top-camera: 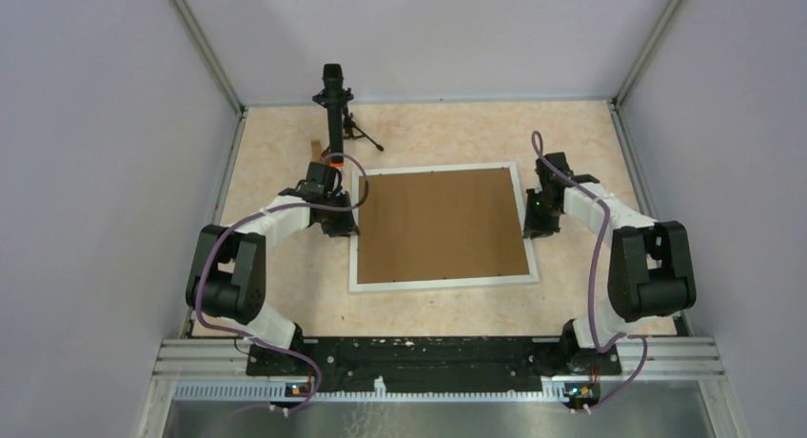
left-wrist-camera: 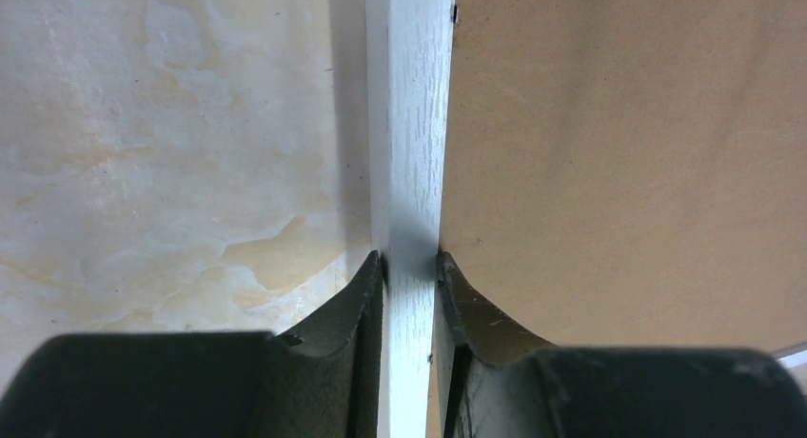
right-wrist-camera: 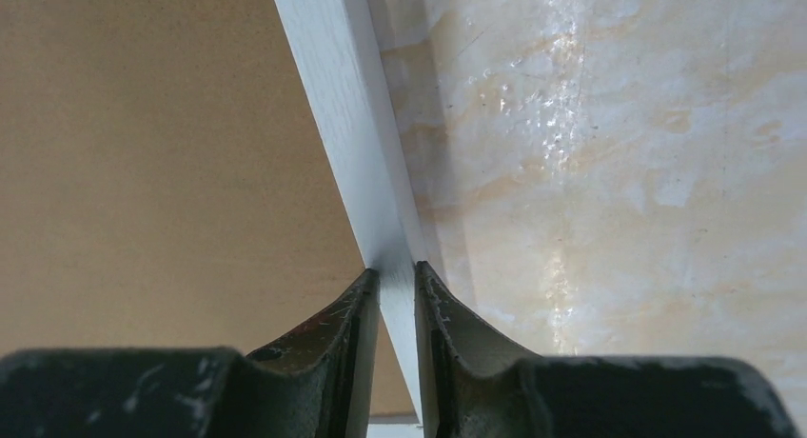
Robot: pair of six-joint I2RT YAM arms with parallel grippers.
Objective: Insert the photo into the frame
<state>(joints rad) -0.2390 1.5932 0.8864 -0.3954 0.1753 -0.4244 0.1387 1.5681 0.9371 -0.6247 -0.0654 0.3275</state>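
The left gripper (top-camera: pixel 341 221) pinches the left rail of the frame (top-camera: pixel 442 282), its fingers (left-wrist-camera: pixel 366 295) pressed against the rail's outer and inner edges; the thin white frame sits at the middle of the pale marbled table (top-camera: pixel 438 133), squarely between the two arms; a plain brown cardboard sheet (top-camera: pixel 442 224) fills its opening; the right gripper (top-camera: pixel 539 224) straddles the right rail, fingers (right-wrist-camera: pixel 447 314) not yet closed on it.

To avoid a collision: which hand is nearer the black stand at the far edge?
Left. The left hand grips the frame close to the black stand; the right hand straddles the opposite rail.
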